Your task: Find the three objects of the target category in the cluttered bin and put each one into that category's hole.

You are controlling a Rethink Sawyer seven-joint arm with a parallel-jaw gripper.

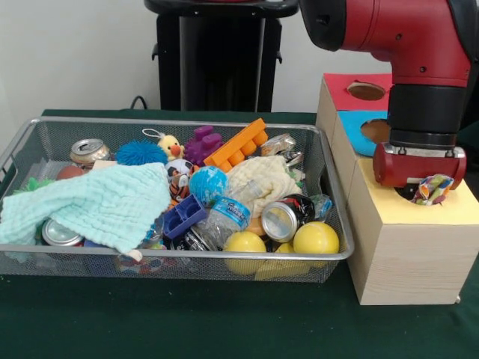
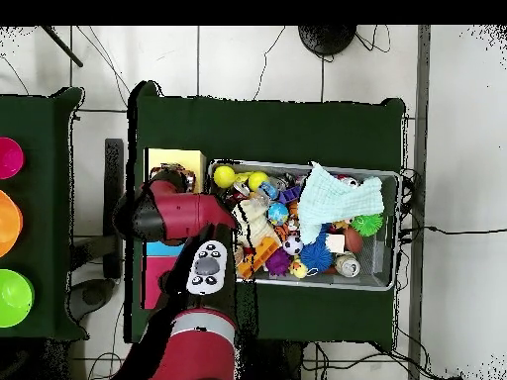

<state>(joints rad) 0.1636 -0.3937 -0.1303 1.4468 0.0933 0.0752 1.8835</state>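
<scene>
Front view, near to far: yellow balls [image 1: 315, 238] lay against the basket [image 1: 179, 254] rim, a mint cloth [image 1: 90, 206] at its other end. Beyond, my gripper [image 1: 420, 185] hung over the yellow box [image 1: 408, 247], a polka-dot cloth [image 1: 432, 188] bunched directly beneath it, at the hole [image 1: 408, 192] mouth. Whether my fingers gripped it or had parted, I could not tell.

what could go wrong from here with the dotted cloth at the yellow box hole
The white polka-dot fabric cloth sits bunched at the rim of the round hole in the yellow-topped wooden box, under the gripper; it may snag there instead of dropping. The gripper hides the hole, so the drop is hard to confirm.
</scene>
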